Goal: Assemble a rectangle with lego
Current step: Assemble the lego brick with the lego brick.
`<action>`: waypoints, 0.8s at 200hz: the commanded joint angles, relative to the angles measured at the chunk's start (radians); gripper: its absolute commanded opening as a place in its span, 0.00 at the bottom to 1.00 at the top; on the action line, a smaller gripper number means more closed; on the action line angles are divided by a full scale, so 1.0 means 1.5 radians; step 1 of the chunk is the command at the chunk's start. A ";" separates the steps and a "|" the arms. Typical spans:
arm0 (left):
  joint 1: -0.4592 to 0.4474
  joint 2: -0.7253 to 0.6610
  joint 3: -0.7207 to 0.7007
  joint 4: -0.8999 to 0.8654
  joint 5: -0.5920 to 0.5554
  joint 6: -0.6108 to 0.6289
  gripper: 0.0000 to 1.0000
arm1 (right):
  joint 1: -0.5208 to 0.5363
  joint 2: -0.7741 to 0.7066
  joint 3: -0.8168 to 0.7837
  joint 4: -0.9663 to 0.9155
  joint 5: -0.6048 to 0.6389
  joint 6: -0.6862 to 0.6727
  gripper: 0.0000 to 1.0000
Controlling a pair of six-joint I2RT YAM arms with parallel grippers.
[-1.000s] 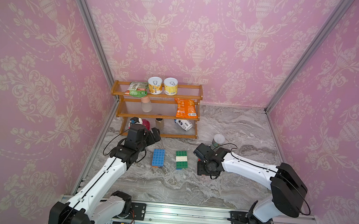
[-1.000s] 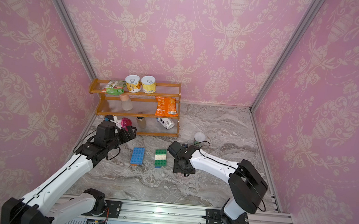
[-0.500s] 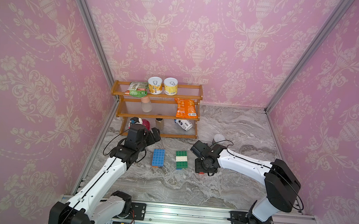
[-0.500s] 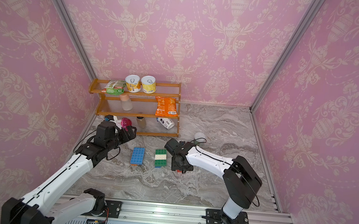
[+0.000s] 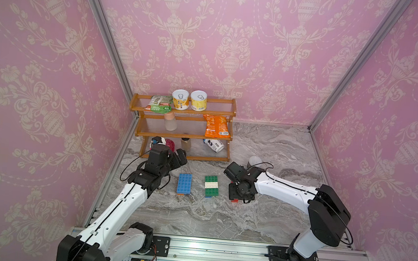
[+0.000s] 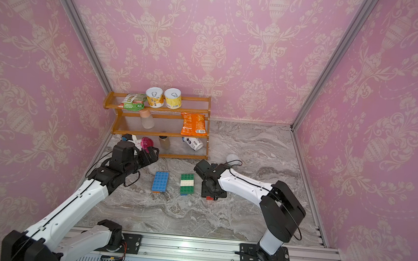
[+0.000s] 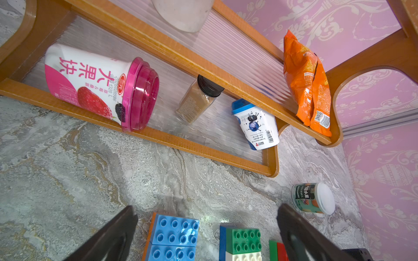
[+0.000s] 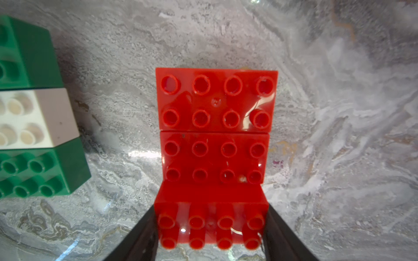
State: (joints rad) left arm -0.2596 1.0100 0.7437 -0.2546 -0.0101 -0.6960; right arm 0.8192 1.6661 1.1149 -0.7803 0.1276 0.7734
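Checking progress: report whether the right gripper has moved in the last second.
Yes. The right gripper, gripping a red plastic lego brick, shifted slightly toward the green-and-white lego brick stack, which stayed put.

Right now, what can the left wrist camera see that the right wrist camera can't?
Only the left wrist view: the wooden shelf with its strawberry cup, spice jar and orange snack bag, the blue block, the open left end effector.
Only the right wrist view: studded tops of two red bricks, a third red brick gripped in the right end effector.
Both: the green-and-white block and the marble table; the left wrist view gets only a sliver of red.
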 commanded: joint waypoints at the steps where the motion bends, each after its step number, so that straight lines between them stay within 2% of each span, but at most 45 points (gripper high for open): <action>1: -0.005 0.002 0.003 -0.010 -0.016 0.014 0.99 | -0.005 0.012 -0.009 -0.014 0.005 -0.016 0.43; 160: -0.005 0.004 0.004 -0.007 -0.015 0.016 0.99 | -0.014 0.030 -0.009 -0.010 0.016 -0.024 0.43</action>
State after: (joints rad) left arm -0.2596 1.0100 0.7437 -0.2546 -0.0097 -0.6956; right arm 0.8112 1.6974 1.1110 -0.7719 0.1276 0.7589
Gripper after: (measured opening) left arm 0.992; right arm 0.667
